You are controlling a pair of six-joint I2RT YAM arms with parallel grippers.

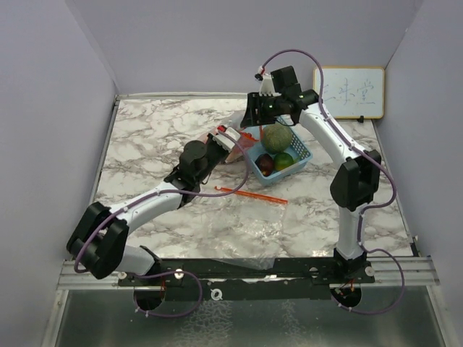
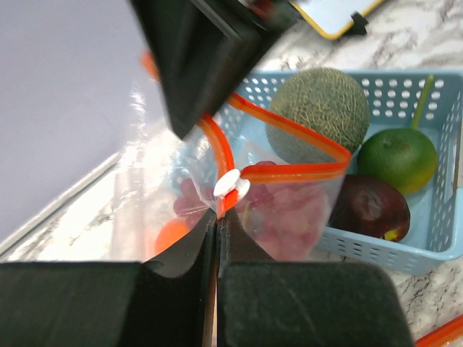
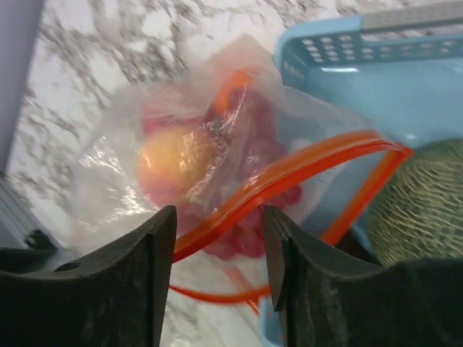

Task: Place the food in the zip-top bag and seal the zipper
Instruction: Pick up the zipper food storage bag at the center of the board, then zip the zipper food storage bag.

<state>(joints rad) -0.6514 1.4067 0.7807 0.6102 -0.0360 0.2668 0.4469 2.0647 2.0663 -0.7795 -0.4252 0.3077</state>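
A clear zip-top bag (image 1: 235, 148) with an orange zipper rim leans against the blue mesh basket (image 1: 300, 154). My left gripper (image 1: 223, 139) is shut on the bag's zipper rim (image 2: 278, 172), right below the white slider (image 2: 231, 186). My right gripper (image 1: 255, 119) is open above the bag's mouth, and its fingers straddle one orange zipper strip (image 3: 275, 184). Inside the bag lie an orange (image 3: 177, 163) and small red pieces (image 3: 253, 155). The grey-green melon (image 2: 318, 108), the yellow-green fruit (image 2: 398, 157) and the dark purple fruit (image 2: 369, 206) sit in the basket (image 2: 441, 246).
A second clear bag (image 1: 242, 217) with an orange zipper (image 1: 249, 194) lies flat on the marble table near the front. A small whiteboard (image 1: 349, 92) leans on the back right wall. Grey walls close in both sides.
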